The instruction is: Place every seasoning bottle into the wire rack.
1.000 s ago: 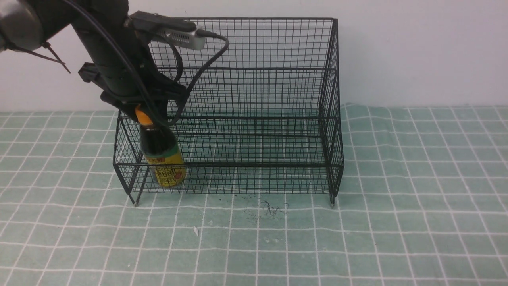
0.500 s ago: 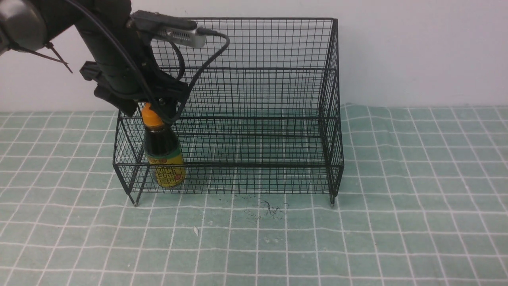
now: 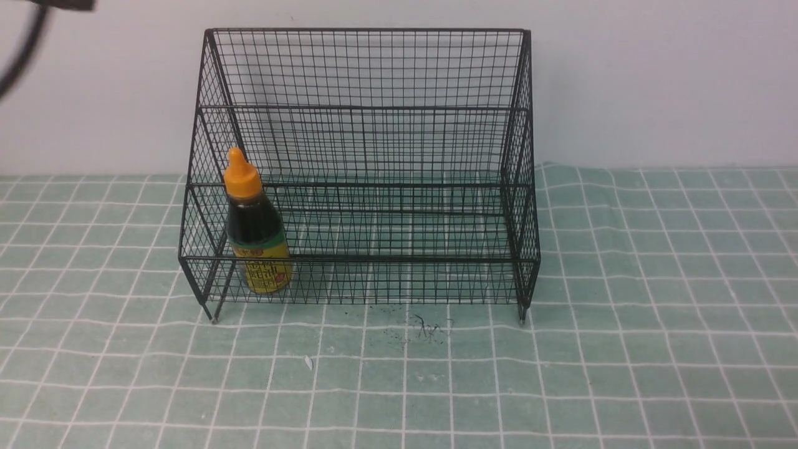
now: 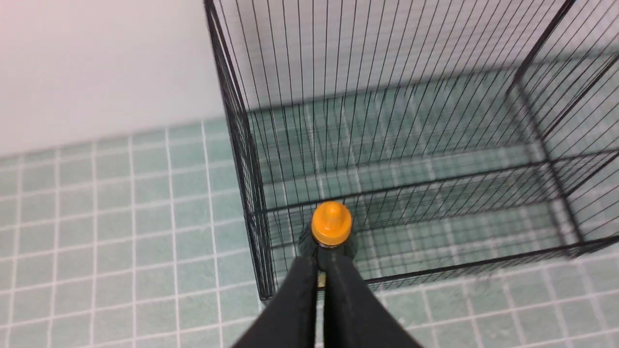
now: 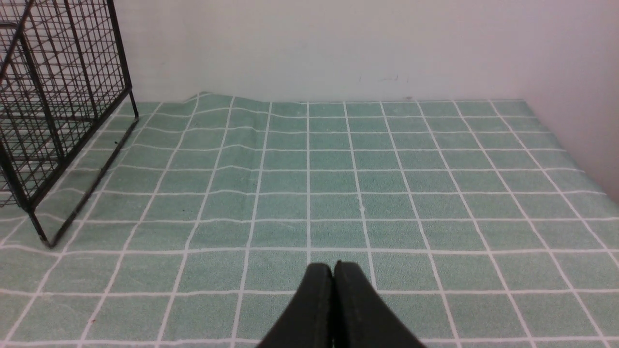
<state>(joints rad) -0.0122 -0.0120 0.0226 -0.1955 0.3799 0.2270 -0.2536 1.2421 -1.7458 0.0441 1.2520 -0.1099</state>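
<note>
The seasoning bottle (image 3: pixel 252 227), dark with an orange nozzle cap and yellow label, stands upright in the front left corner of the black wire rack (image 3: pixel 374 109). Nothing holds it. In the left wrist view my left gripper (image 4: pixel 321 261) hangs above and in front of the bottle's cap (image 4: pixel 331 223), its jaws nearly together and empty, by the rack's left side (image 4: pixel 251 193). In the front view the left arm is out of view except a blurred cable at the top left. My right gripper (image 5: pixel 333 266) is shut and empty over the cloth, to the right of the rack (image 5: pixel 29 145).
A green checked cloth (image 3: pixel 623 349) covers the table and is wrinkled near the rack. Small dark specks (image 3: pixel 430 327) lie in front of the rack. A white wall stands close behind.
My left gripper has let go of the bottle's neck and the arm has risen up and to the left, out of the front view. The bottle stays standing in the rack.
</note>
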